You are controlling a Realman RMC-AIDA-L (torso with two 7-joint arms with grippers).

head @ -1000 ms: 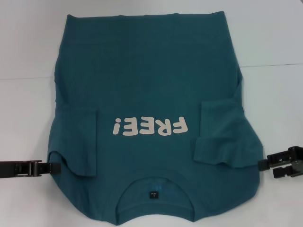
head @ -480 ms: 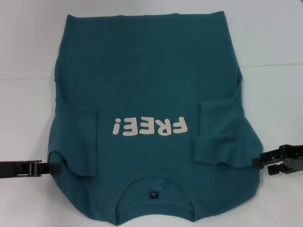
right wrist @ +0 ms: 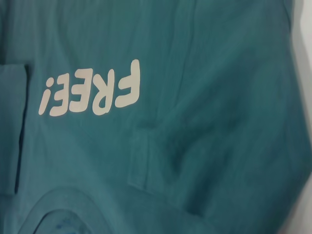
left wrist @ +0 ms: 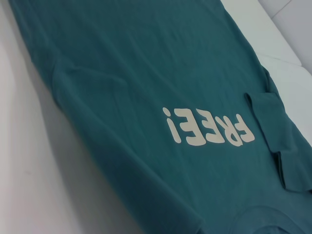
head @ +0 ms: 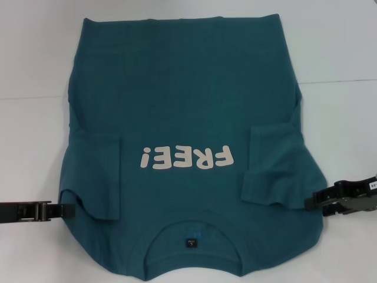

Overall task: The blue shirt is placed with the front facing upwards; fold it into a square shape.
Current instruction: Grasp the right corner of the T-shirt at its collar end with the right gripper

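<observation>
The blue shirt lies flat on the white table, front up, with its off-white "FREE!" print and its collar toward me. Both sleeves are folded inward over the body. My left gripper sits low at the shirt's left shoulder edge, its tip touching the cloth. At the right shoulder edge my right gripper is open, its tips just over the cloth. The left wrist view shows the shirt and its print from the side. Cloth of the shirt fills the right wrist view.
The white table runs out on both sides of the shirt and beyond its hem at the far end. A seam line crosses the table behind the shirt.
My right gripper has slid left, from off the shirt's right edge to over that edge. The left gripper and the shirt have not moved.
</observation>
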